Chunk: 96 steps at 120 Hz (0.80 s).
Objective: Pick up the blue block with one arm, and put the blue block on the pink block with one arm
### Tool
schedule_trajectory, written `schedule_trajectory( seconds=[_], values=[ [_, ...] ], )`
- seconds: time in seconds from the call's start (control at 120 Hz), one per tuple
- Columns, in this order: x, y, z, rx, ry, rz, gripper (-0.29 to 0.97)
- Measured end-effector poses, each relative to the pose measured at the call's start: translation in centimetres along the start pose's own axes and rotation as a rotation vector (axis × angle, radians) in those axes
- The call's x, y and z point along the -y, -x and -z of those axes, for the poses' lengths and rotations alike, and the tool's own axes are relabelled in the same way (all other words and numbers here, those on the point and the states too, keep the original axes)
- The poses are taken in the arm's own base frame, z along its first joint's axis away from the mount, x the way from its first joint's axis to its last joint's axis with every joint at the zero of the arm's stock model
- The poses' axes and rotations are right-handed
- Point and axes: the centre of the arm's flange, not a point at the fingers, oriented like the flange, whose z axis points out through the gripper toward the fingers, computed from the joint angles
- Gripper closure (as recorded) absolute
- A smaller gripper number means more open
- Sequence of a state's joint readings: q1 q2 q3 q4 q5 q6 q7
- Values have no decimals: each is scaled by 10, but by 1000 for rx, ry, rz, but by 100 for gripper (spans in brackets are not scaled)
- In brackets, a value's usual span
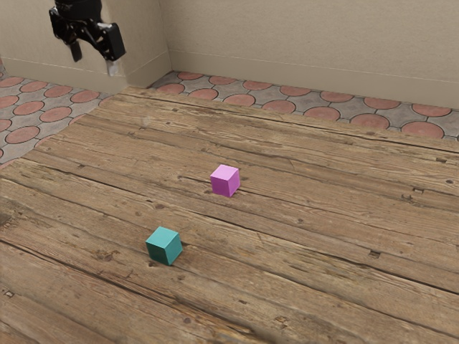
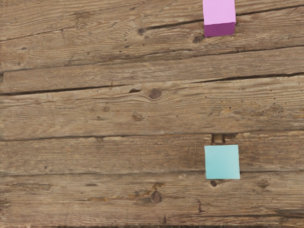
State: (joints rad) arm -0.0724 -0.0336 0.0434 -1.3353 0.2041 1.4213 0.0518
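My gripper hangs high above the far corner of the wooden table, at the exterior view's upper left, with a beige wall behind it. It is well apart from both blocks and holds nothing. From this angle I cannot tell whether it is spread or pressed together.

The blue block, more teal than blue, sits flat on the planks towards the near side of the table. The pink block sits flat as well, farther back and a little towards the exterior view's right. The two are near each other but not touching. Each stands on its own, turned so that an edge faces the side camera.

In the wrist view the blue block shows just its top face, lying right beside a small dark notch in the wood. The pink block shows its top and one darker side. They line up with each other across several boards, and the stretch of table between them is plain grain, long cracks and a few knots.

Past the table's far edge lies a floor of round terracotta tiles, which meets a pale baseboard.
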Motion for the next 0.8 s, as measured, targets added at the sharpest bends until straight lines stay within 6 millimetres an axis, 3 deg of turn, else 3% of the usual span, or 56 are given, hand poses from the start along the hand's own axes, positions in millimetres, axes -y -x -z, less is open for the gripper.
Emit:
schedule_trajectory(
  seconds=[0.083,0.142,0.25,0.467,0.8],
  values=[
    [-5,0,-7,35,-28,-29,0],
    [-11,0,-25,81,-38,-55,0],
    [-29,-5,-96,171,-46,-117,0],
    [-44,-8,-184,179,-43,-171,0],
    [-68,13,-310,179,59,-52,0]
  ],
)
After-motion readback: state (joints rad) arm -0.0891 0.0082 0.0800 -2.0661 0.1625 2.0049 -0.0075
